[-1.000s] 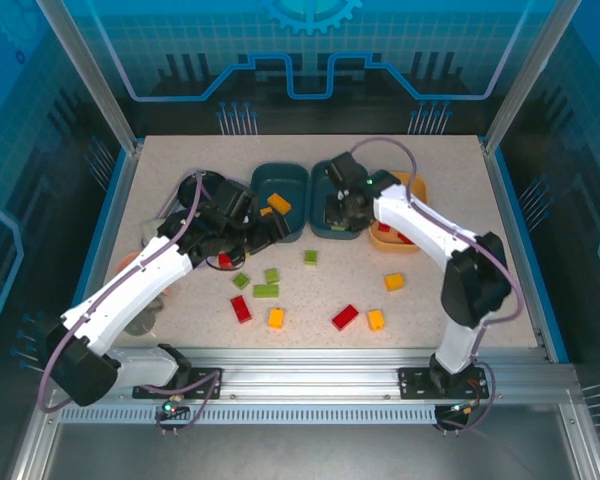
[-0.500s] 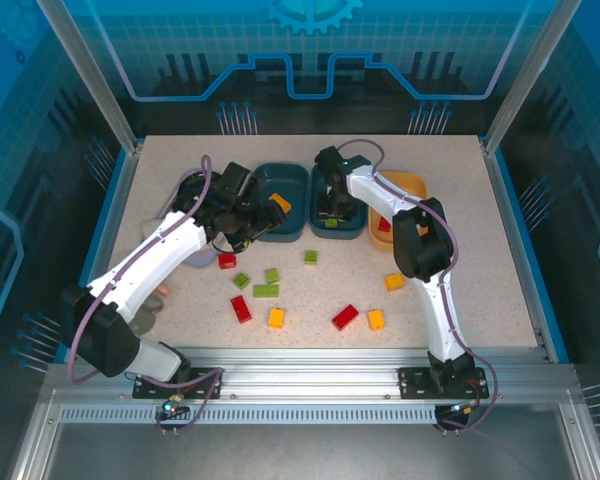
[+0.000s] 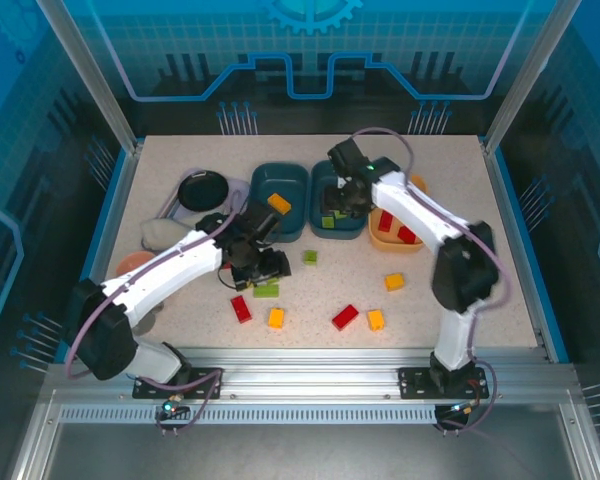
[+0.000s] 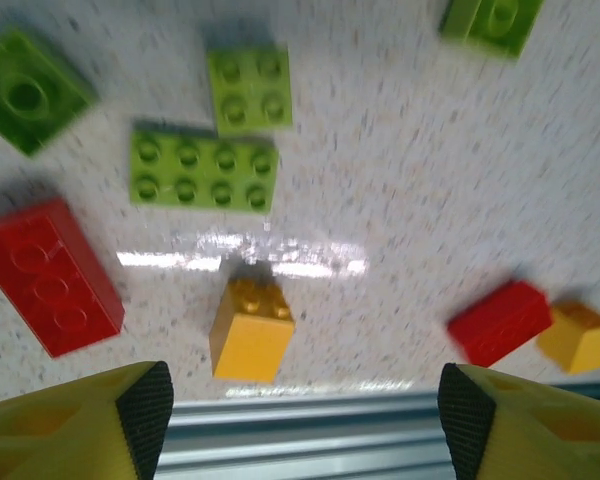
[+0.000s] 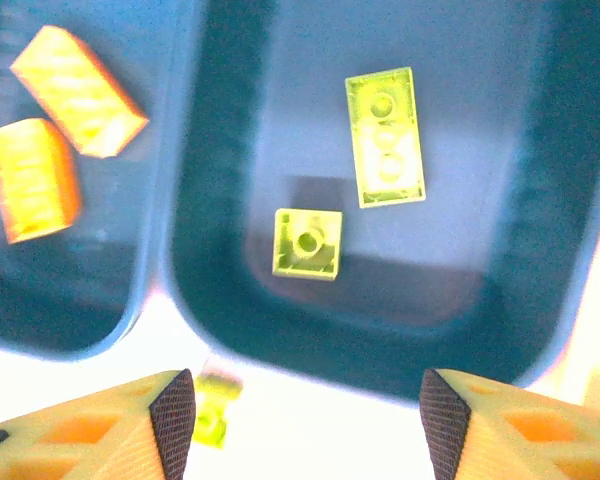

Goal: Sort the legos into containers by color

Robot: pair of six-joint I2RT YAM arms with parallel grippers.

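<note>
1. Table [image 3: 450, 180]: speckled beige top with a metal rail [image 3: 310, 355] along the near edge.
2. Left teal tray [image 3: 280, 174] and right teal tray [image 3: 338, 236]: side by side at the far middle.
3. Orange tray [image 3: 400, 247]: just right of the right teal tray.
4. Black bowl [image 3: 203, 188]: far left. A pale rounded thing [image 3: 160, 233] and a pink bowl [image 3: 132, 266] lie nearer, by the left edge.
5. Small green brick [image 3: 310, 257]: just in front of the teal trays.
6. Green plate [image 4: 202, 168]: eight studs, with a square green brick [image 4: 249, 88] just beside it and a dark green brick [image 4: 25, 92] to its left.
7. Left red brick [image 3: 241, 308] and right red brick [image 3: 345, 317]: near the rail, apart.
8. Left orange brick [image 3: 276, 318], middle orange brick [image 3: 376, 320] and right orange brick [image 3: 394, 282]: each lying alone.
</note>
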